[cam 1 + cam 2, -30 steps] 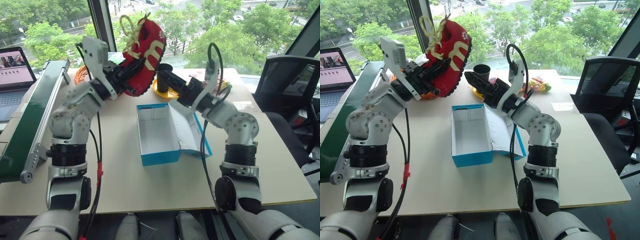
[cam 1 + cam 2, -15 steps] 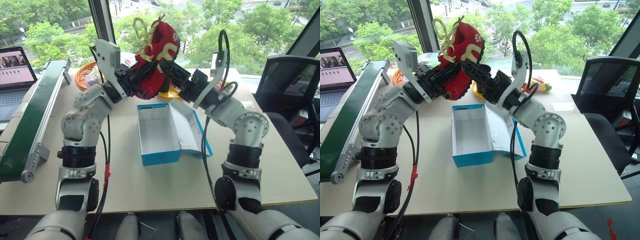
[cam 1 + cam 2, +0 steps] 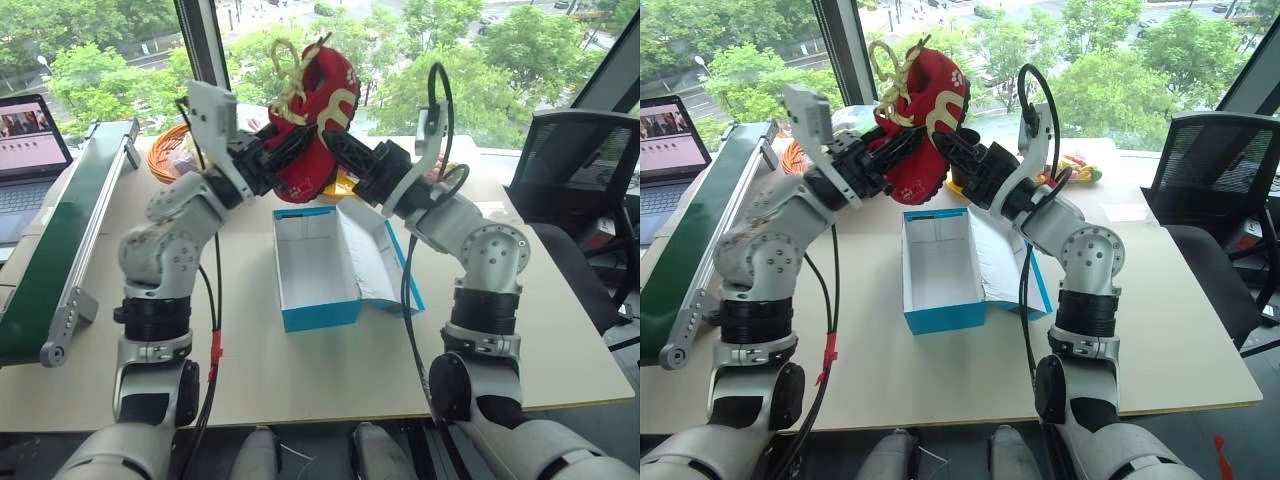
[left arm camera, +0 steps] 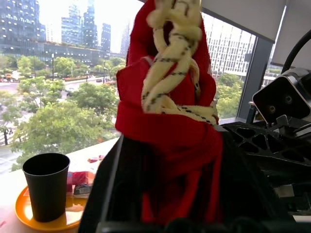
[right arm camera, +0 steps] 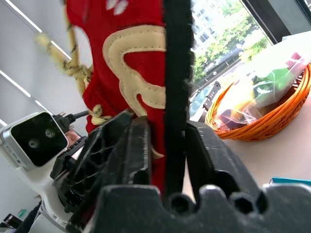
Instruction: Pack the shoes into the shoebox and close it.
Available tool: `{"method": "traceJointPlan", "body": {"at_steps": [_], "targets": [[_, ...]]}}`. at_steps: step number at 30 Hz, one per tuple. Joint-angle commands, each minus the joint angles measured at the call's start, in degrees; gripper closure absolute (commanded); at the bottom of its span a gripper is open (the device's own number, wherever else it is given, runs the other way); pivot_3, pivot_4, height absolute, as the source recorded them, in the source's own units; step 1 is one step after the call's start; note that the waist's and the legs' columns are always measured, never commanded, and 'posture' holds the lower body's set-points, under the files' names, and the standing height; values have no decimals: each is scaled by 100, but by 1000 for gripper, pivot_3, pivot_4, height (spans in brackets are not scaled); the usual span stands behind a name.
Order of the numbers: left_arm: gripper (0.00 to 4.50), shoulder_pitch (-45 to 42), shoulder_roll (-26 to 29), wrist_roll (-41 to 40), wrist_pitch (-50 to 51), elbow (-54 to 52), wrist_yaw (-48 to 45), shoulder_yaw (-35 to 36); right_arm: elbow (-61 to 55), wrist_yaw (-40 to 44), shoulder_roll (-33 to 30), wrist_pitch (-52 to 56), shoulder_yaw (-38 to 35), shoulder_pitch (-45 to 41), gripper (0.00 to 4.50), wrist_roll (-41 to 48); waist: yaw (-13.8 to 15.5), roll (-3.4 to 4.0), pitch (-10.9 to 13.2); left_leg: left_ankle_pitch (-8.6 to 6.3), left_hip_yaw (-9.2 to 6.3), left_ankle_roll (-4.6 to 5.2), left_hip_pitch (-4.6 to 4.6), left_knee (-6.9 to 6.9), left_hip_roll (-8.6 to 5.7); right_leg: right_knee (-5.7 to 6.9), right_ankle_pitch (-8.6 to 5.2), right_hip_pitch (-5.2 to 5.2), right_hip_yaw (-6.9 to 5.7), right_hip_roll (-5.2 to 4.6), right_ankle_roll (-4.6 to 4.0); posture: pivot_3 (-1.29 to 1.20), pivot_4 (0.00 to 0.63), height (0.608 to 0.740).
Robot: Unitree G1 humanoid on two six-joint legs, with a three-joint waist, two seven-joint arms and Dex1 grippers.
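A shoe, the red soft one with cream curly markings and twisted cream cord, hangs in the air between our two grippers, above the far end of the shoebox [image 3: 322, 265]. Our left gripper [image 3: 283, 150] reaches in from nine o'clock, and its black fingers [image 4: 146, 189] sit on either side of the red fabric; we cannot tell whether they are pressing it or have slackened. Our right gripper [image 3: 338, 145] reaches in from three o'clock, and in the right wrist view its fingers [image 5: 177, 97] are pinched narrowly on the red fabric. The shoebox rests on the pale table [image 3: 300, 370] at the centre of the head view, bright blue outside, white inside, with its lid lying open at its three o'clock side. At twelve o'clock from the box, behind the shoe, a black cup [image 4: 46, 187] stands on an orange plate [image 4: 29, 218]. At ten o'clock, an orange woven basket [image 5: 262, 119] holds crinkly bags [image 5: 272, 80]. An open laptop [image 3: 30, 150] sits at the table's far nine o'clock edge.
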Motion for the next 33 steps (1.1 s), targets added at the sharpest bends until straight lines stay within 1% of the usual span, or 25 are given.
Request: {"method": "traceJointPlan", "body": {"at_steps": [1, 2, 3, 4, 6, 8, 9, 10, 13, 15, 18, 21, 23, 25, 26, 28, 33], "targets": [[574, 257, 650, 111, 149, -321, -115, 211, -101, -157, -91, -454, 52, -324, 4208, -319, -7, 1, 0, 0, 0, 0, 0, 1, 0, 0, 0, 0, 0, 0, 0, 0, 150, 734], [209, 416, 995, 255, 209, -265, -219, 246, -90, -231, -149, -456, 141, -367, 4219, -477, -25, 2, 1, 0, 0, 0, 0, 0, 0, 0, 0, 0, 1, 1, 0, 0, 150, 734], [0, 516, 1223, 333, 247, -224, -273, 258, -82, -267, -194, -442, 202, -394, 4220, -576, -60, 6, 3, 0, 1, 0, 2, -1, 1, 1, 0, -2, 2, 2, 0, 0, 150, 734], [0, 733, 1611, 540, 176, -215, -494, 152, -40, -411, -268, -227, 381, -449, 4221, -742, -68, 12, 7, 0, 4, 0, 8, -7, 4, 3, 0, -5, 11, 8, 0, 0, 150, 734], [0, 1044, 2080, 703, 147, -233, -773, 32, 10, -614, -361, 252, 722, -550, 4221, -935, -61, 18, 11, 0, 5, 0, 9, -14, 5, 3, -1, -10, 13, 10, -2, 0, 150, 734], [0, 1266, 2294, 805, 228, -240, -819, -8, -189, -795, -493, 730, 1253, -600, 4221, -1271, -30, 20, 12, 0, 5, 0, 6, -14, 5, 1, -2, -10, 13, 9, -3, 0, 150, 734], [0, 1337, 2319, 854, 211, -244, -809, -28, -310, -1054, -512, 929, 1436, -609, 4221, -1504, -20, 21, 13, 0, 6, 0, 6, -15, 4, -1, -2, -10, 13, 7, -3, 0, 150, 734], [0, 1392, 2293, 902, 180, -262, -776, -48, -370, -1124, -533, 1164, 1594, -638, 4221, -1599, -15, 20, 13, 0, 6, 0, 4, -15, 4, -1, -2, -10, 12, 6, -3, 0, 150, 734], [0, 1527, 2138, 832, 246, -411, -713, -52, -465, -1071, -521, 1830, 1861, -682, 4221, -1601, 45, 20, 13, 0, 5, 0, -2, -11, 5, -1, -3, -11, 10, 6, -4, 0, 150, 734], [0, 1643, 2058, 740, 311, -617, -761, -85, -413, -1115, -563, 2145, 2015, -675, 4221, -1766, 82, 20, 13, 0, 4, 0, -6, -7, 2, -4, -3, -11, 10, 3, -4, 0, 150, 734], [0, 1728, 1950, 624, 433, -820, -720, -47, -232, -1160, -648, 2401, 2185, -633, 4221, -2106, 125, 20, 13, 0, 4, 0, -7, -8, 2, -4, -3, -11, 9, 3, -4, 0, 150, 734], [0, 1834, 1915, 658, 488, -939, -651, -26, -182, -882, -828, 2405, 2519, -360, 4221, -2366, 126, 20, 13, 0, 5, 0, -7, -6, 2, -4, -3, -11, 9, 3, -4, 0, 150, 734], [0, 1882, 1861, 602, 567, -994, -619, 32, 46, -717, -1085, 2046, 3023, -154, 4221, -2831, 121, 19, 13, 0, 5, 0, -4, -6, 2, -5, -3, -9, 9, 3, -4, 0, 150, 734], [0, 1915, 1806, 546, 625, -1066, -588, 66, 306, -559, -1223, 1595, 3275, 41, 4221, -3192, 121, 19, 12, 0, 5, 0, -3, -7, 3, -6, -3, -9, 9, 5, -4, 0, 150, 734], [0, 1933, 1788, 528, 637, -1105, -575, 68, 449, -485, -1232, 1388, 3293, 96, 4221, -3317, 121, 19, 13, 0, 5, 0, -3, -6, 3, -5, -3, -9, 9, 5, -4, 0, 150, 734], [0, 1961, 1760, 493, 680, -1180, -547, 70, 709, -438, -1213, 1297, 3245, 118, 4221, -3496, 116, 16, 11, 0, 6, 0, -4, -3, 2, -5, -3, -7, 11, 4, -4, 0, 150, 734], [0, 2007, 1804, 468, 722, -1254, -535, 115, 1221, -282, -1237, 636, 3370, 326, 4221, -4039, 116, 12, 7, 0, 6, 0, 40, -1, 4, -3, -3, 32, 11, 6, -4, 0, 150, 734]]}}
